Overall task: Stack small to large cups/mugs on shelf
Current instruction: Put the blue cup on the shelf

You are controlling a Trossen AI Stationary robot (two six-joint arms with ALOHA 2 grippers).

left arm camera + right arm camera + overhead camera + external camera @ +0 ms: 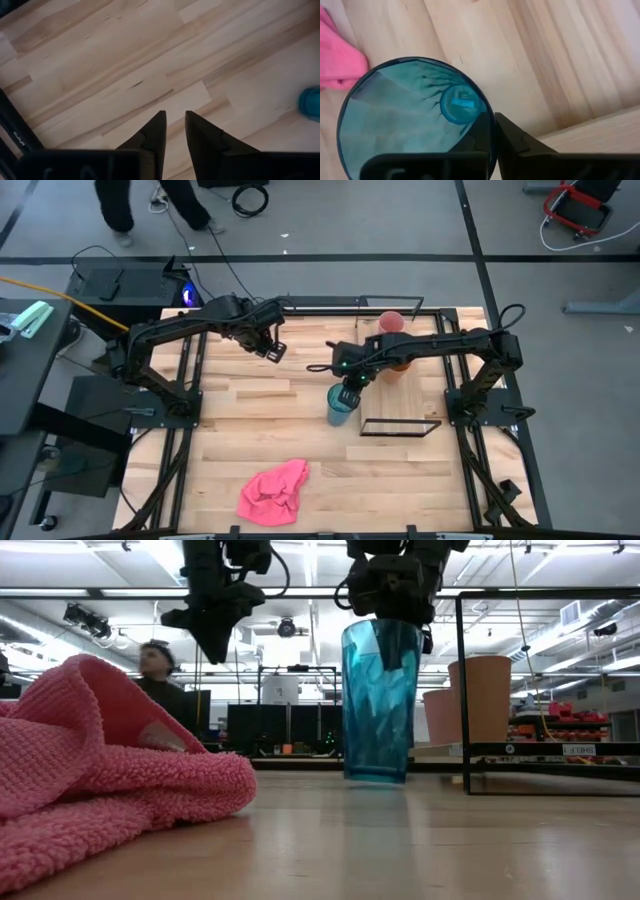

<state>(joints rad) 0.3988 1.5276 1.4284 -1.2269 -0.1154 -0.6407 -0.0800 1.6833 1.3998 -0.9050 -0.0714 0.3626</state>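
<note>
The translucent teal plastic tumbler (pixel 379 705) stands upright on the plank bench (pixel 260 395), just beside the pale wooden shelf board with its thin black wire frame (pixel 400 427). The right gripper (pixel 492 131) is clamped on the tumbler's rim, one finger inside, and it hides part of the rim. The orange tumbler (pixel 480 700) and pink tumbler (pixel 437 717) stand on the shelf, the pink one half hidden behind the orange. The left gripper (pixel 173 131) hangs narrowly parted over bare bench. A crumpled pink terry cloth (pixel 100 770) blocks the low view's near corner. No writing is readable.

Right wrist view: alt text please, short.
Looking down into the teal cup standing on the table, with the right tool pinching the cup's rim, one finger inside and one outside. A pink cloth lies at the frame's edge, and a paler shelf board shows in the corner.
</note>
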